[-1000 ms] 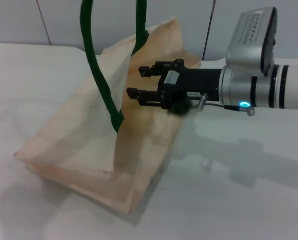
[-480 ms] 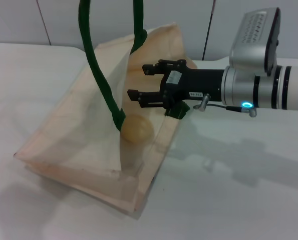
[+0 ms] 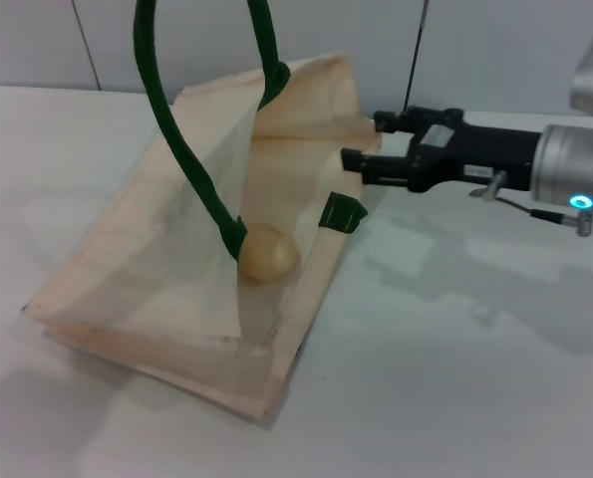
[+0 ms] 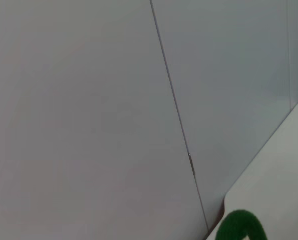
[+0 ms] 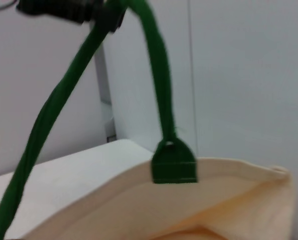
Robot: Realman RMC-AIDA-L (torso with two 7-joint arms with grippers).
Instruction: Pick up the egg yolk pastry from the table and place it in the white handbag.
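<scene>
The white handbag lies tilted open on the table, and its green handles are pulled up out of the head view. The egg yolk pastry rests inside the bag, next to a handle's base. My right gripper is open and empty, just right of the bag's mouth and apart from it. In the right wrist view my left gripper is opening on the green handles above the bag's rim. A bit of handle shows in the left wrist view.
The white table stretches to the right and front of the bag. A pale panelled wall stands close behind. A green handle tab sits on the bag's right edge.
My right gripper has drawn back to the right, out of the bag's mouth, open. The pastry, unseen a second ago, now lies inside the bag. The handles shifted slightly left.
</scene>
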